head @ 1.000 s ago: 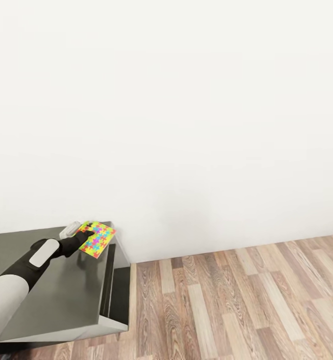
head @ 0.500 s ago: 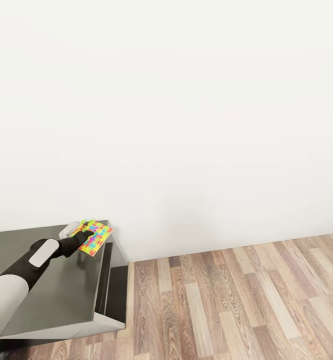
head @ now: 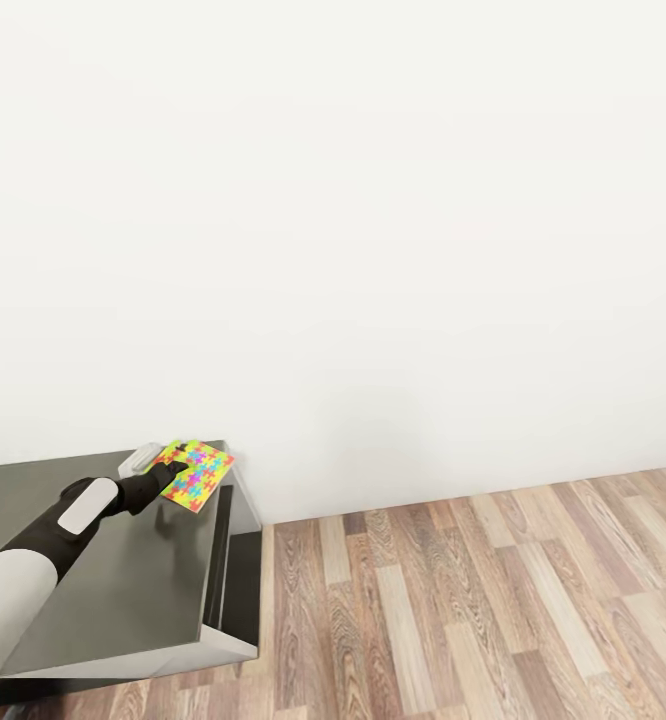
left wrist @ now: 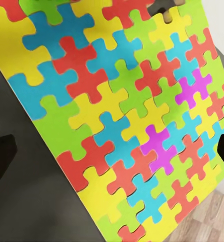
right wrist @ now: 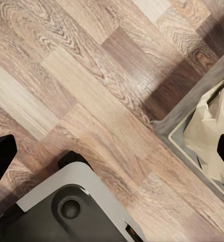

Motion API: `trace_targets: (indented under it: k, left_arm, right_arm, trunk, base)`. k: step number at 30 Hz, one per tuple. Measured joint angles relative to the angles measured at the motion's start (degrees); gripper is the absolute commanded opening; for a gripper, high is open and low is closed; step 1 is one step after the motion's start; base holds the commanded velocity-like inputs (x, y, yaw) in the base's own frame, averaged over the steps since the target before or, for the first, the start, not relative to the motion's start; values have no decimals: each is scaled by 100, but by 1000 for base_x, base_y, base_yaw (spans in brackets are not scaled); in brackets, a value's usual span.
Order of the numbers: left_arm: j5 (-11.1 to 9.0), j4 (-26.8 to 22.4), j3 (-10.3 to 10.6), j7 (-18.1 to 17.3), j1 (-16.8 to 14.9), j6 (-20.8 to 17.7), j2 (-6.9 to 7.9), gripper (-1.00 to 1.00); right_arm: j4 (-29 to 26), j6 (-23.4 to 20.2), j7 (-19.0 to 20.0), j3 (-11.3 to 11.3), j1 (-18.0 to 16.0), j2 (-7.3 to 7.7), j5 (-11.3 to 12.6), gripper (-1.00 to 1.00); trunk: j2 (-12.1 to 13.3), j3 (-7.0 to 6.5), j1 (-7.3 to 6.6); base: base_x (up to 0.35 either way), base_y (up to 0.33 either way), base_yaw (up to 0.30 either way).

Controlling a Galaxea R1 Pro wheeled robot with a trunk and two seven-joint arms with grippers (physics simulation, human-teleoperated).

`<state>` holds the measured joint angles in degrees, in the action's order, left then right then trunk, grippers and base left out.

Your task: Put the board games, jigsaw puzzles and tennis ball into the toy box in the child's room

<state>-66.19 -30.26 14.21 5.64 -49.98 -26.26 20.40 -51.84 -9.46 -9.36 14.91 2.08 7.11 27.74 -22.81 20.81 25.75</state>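
Left gripper (head: 178, 466) hides jigsaw puzzle (head: 200, 475) edge

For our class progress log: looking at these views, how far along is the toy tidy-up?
Nothing looks finished here. In hand: the left gripper reaches onto a jigsaw puzzle lying at the far corner of the dark-grey table; the left wrist view has the puzzle between the open fingers, not clamped. The right gripper hangs open over the wood floor. Left: grasping it and getting it into the toy box.

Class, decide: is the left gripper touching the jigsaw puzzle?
Cannot tell. In the head view the left gripper overlaps the jigsaw puzzle, but neither contact nor a gap shows plainly.
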Motion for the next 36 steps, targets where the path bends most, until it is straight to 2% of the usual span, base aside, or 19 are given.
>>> trace_targets:
  k: [14, 29, 36]
  left_arm:
    - [-8, -2, 0, -3, 0, -7, 107, 100]
    - [4, 0, 2, 1, 0, -9, 115, 100]
    - [-9, -2, 0, 1, 0, -7, 114, 100]
  right_arm:
    - [0, 0, 0, 0, 0, 0, 0, 100]
    - [0, 0, 0, 0, 0, -1, -9, 100]
    - [2, 1, 1, -1, -1, -4, -5, 100]
  trunk:
    - [0, 0, 0]
    - [0, 0, 0]
    - [0, 0, 0]
  base:
    - [56, 35, 0]
    - [46, 23, 0]
    - [3, 176, 0]
